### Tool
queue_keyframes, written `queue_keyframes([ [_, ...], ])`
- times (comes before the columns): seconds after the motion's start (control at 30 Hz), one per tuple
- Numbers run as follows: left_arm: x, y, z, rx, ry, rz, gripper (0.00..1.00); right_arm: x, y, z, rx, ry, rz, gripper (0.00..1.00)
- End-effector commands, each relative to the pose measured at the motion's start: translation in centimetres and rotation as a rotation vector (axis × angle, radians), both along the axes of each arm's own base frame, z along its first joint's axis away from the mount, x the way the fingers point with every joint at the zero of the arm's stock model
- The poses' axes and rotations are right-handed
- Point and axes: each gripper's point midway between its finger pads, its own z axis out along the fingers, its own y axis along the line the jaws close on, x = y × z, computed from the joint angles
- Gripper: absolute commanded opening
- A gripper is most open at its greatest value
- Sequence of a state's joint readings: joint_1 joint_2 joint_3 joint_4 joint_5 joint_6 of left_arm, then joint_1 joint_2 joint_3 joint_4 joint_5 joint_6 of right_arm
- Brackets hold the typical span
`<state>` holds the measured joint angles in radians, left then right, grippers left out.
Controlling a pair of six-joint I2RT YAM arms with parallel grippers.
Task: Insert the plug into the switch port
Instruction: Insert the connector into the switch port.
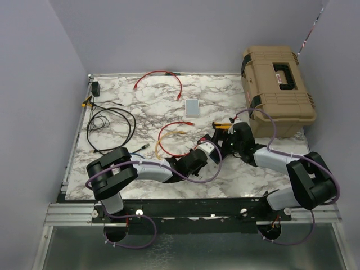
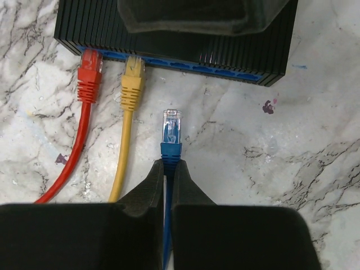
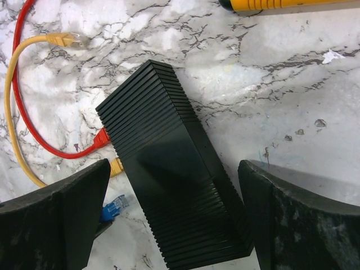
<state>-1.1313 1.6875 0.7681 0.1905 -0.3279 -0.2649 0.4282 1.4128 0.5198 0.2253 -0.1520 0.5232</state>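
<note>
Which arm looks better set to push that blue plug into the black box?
Left. The left gripper is shut on the blue cable just behind the blue plug, which points at the switch. The right gripper stands open around the switch.

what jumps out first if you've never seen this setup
A blue plug, pinched in the shut left pincer, points at the ports of the switch, just short of them. A red plug and a yellow plug already sit in two ports, and the right pincer stands open astride the switch.
</note>
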Motion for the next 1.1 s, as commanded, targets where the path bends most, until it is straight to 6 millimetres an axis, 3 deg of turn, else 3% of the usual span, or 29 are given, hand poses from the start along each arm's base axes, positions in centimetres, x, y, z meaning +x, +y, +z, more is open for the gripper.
queue_keyframes([
  [0.0, 1.1, -0.5, 0.8, 0.030, -0.051, 0.001, 0.00, 0.5, 1.3, 0.7, 0.036, -0.009, 0.045, 0.99],
  [1.07, 2.7, -1.9, 0.9, 0.106, -0.096, -0.024, 0.00, 0.1, 2.4, 0.4, 0.070, 0.015, 0.107, 0.88],
])
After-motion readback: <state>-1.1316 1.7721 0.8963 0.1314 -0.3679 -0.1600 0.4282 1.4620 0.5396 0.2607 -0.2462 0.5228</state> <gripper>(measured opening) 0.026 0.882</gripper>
